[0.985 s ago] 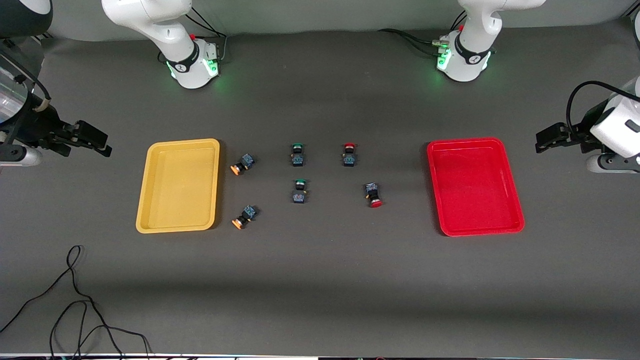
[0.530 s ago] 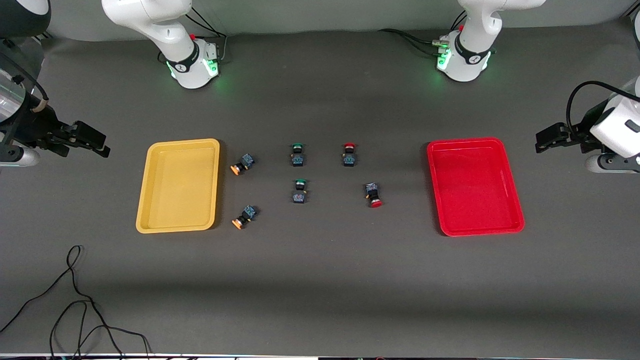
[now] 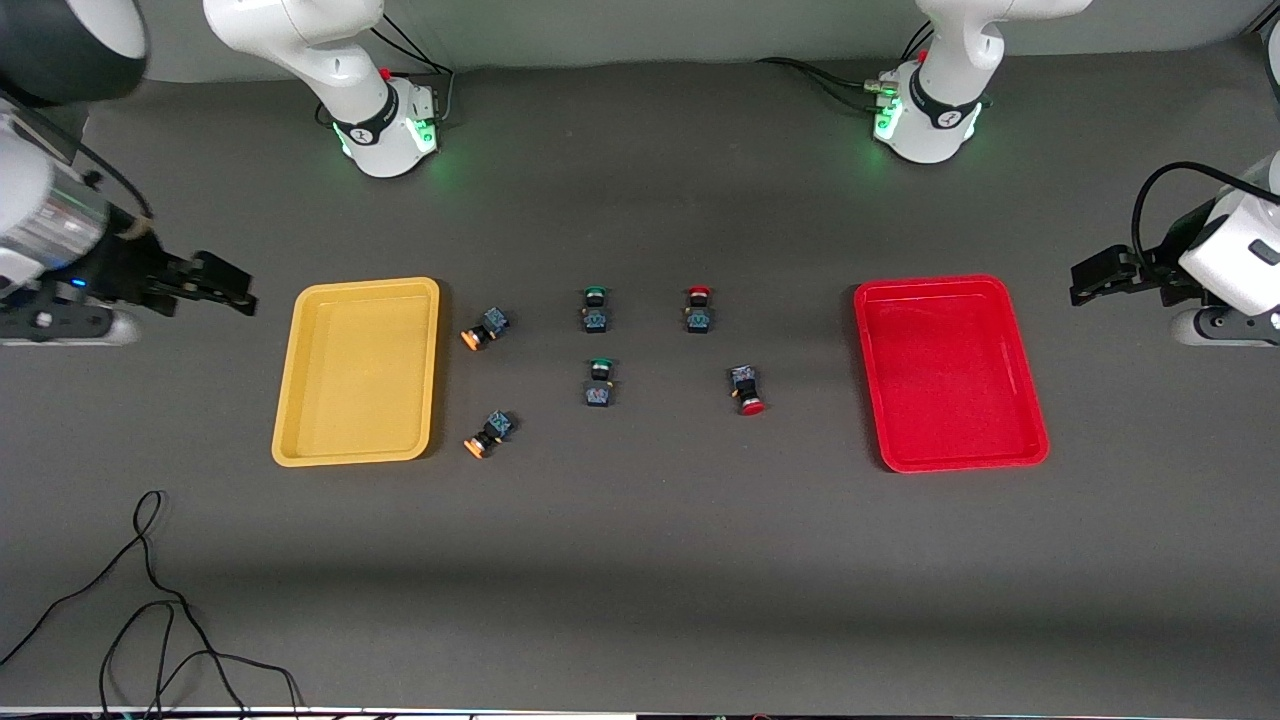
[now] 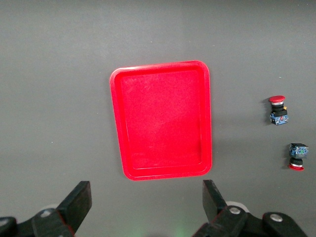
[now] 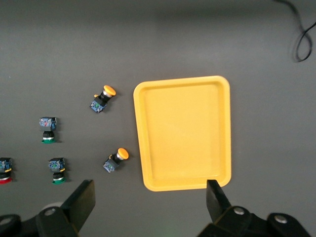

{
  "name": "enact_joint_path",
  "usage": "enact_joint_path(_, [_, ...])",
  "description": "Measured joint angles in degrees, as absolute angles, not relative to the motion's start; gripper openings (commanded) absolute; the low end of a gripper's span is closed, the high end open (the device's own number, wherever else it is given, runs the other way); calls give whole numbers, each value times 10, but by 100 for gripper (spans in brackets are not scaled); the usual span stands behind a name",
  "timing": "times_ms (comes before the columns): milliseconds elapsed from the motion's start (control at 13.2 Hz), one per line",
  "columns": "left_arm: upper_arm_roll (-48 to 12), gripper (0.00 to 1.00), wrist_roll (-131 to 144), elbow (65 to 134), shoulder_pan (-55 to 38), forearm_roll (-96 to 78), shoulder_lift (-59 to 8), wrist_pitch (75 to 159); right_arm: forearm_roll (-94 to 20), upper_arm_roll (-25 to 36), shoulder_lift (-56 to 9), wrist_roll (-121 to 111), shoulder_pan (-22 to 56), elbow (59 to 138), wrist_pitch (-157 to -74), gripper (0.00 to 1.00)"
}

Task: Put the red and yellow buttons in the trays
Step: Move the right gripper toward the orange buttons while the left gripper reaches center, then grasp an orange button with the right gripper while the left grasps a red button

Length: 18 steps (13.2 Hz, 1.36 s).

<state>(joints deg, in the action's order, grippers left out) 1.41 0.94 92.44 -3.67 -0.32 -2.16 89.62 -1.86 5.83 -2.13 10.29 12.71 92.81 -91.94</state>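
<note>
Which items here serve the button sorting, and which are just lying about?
Job: red-capped buttons; yellow-capped buttons; yellow tray; red tray; open left gripper; open right gripper.
Lying about: green-capped buttons; black cable.

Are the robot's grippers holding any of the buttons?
No. The left gripper and right gripper are both open and empty; all buttons lie on the table.
</note>
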Motion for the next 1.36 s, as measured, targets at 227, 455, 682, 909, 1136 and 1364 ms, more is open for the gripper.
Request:
enact_joint_path(227, [12, 100, 10, 925, -38, -3, -22, 895, -20, 56, -55, 216, 175, 953, -945, 100])
enact_joint_path(455, [1, 100, 36, 925, -43, -4, -22, 887, -20, 56, -64, 311, 202, 998, -967, 100])
enact_joint_path(682, [-47, 100, 113, 928, -59, -5, -22, 885, -44, 56, -63, 380, 203, 1050, -1009, 100])
enact_joint_path(909, [-103, 100, 226, 930, -104, -7, -22, 892, -65, 56, -64, 440, 207, 1088, -1045, 100])
enact_joint_path(1136, [-127, 100, 340, 936, -181, -8, -28, 938, -86, 56, -64, 464, 207, 1123, -1083, 100])
enact_joint_path(1364, [-129, 100, 399, 946, -257, -8, -46, 984, -138, 56, -73, 486, 207, 1158, -1117, 100])
